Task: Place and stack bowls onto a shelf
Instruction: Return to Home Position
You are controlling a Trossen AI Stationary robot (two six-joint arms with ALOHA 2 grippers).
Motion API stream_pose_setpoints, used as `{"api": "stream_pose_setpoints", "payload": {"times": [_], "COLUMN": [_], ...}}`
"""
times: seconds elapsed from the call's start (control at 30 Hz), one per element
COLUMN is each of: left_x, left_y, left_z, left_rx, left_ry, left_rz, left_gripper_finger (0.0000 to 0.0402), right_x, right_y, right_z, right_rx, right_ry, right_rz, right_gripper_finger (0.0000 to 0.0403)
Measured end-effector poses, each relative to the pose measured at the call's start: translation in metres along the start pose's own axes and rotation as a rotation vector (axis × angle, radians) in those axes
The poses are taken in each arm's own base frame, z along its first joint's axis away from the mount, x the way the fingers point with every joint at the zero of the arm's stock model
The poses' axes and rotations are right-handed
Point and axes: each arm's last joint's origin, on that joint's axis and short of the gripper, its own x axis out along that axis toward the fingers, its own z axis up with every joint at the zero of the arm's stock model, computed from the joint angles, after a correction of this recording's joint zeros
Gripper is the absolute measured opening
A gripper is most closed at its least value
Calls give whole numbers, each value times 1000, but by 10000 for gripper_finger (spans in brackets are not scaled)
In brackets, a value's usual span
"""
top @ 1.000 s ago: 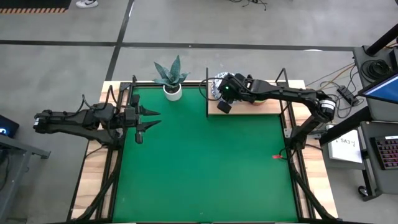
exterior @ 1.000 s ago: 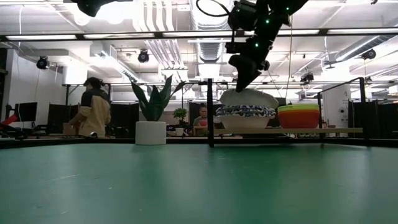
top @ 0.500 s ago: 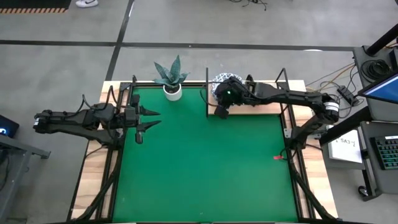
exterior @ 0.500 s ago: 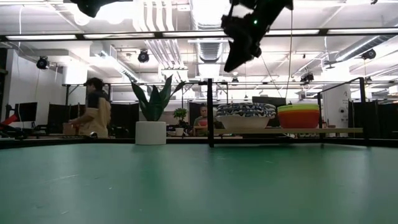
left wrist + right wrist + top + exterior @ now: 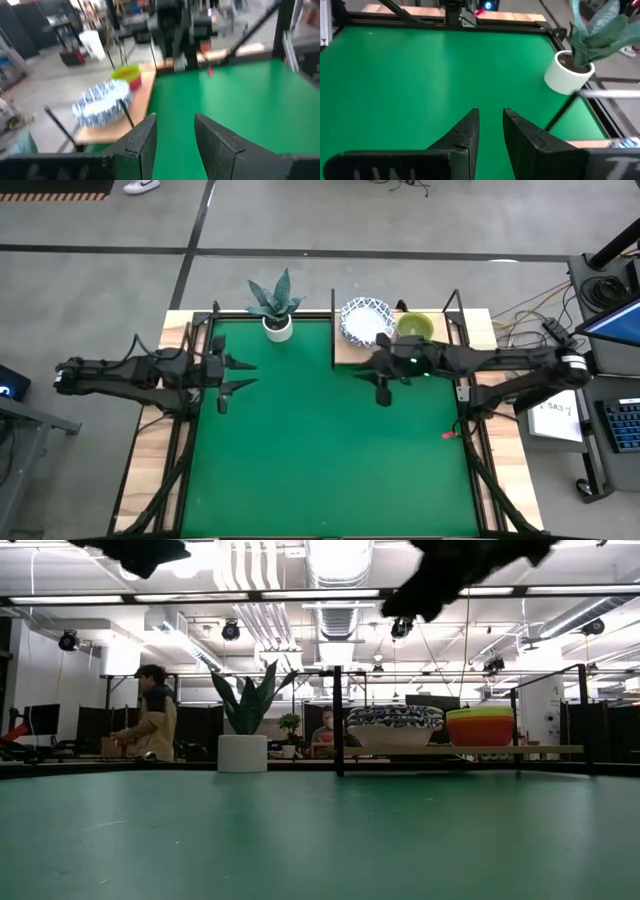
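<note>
Green mat (image 5: pixel 320 450) shows no bowl left to fetch, so I judge the stacking done and the step in hand to be the retreat to home. Both stacks sit on the shelf (image 5: pixel 348 353) at the bench's far edge. The patterned bowls (image 5: pixel 366 321) are at the end nearer the plant (image 5: pixel 276 305), and the coloured bowls (image 5: pixel 414 327), yellow-green on top, stand just beside them. My right claw (image 5: pixel 382 385) hangs over the mat just in front of the shelf, apart from both stacks. The patterned bowls lie beyond it toward the far edge. Its wrist view shows the fingers released, a narrow gap between them and nothing gripped. My left claw (image 5: pixel 243 373) waits over the mat's left edge, fingers spread and empty. The next move, as I read it, calls for drawing the right arm back toward its base on the right. It should stay high enough to pass the shelf's black frame posts and swing away from the bowls, not across them. A brush against the rim of the patterned stack could shift the top bowl, so I would keep the claw on the mat side of the shelf throughout.
</note>
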Motion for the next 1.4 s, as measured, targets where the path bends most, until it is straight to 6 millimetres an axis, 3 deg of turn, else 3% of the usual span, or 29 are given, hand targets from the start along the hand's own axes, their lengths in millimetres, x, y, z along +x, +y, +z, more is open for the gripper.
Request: {"api": "stream_pose_setpoints", "payload": {"times": [0.13, 0.37, 0.77, 1.1, 1.23, 1.4], "left_x": [-5, -16, -49, -36, -26, -10], "left_y": [-2, -5, -2, -7, -12, -20], "left_z": [-19, -46, -77, -92, -108, -134], "left_rx": [-42, -97, -200, -222, -245, -282], "left_ry": [63, -68, -279, -258, -264, -311], "left_rz": [-6, -12, 32, 53, 50, 42], "left_gripper_finger": [114, 114, 110, 79, 75, 74], "right_x": [-26, -69, -116, -119, -108, -99], "right_y": [7, 15, 24, 31, 32, 34], "right_z": [-21, -46, -95, -142, -160, -166], "right_rx": [-25, -84, -122, -138, -145, -145], "right_ry": [-53, -213, -425, -542, -509, -546], "right_rz": [6, 80, 86, 123, 124, 166], "right_gripper_finger": [77, 77, 77, 77, 77, 66]}}
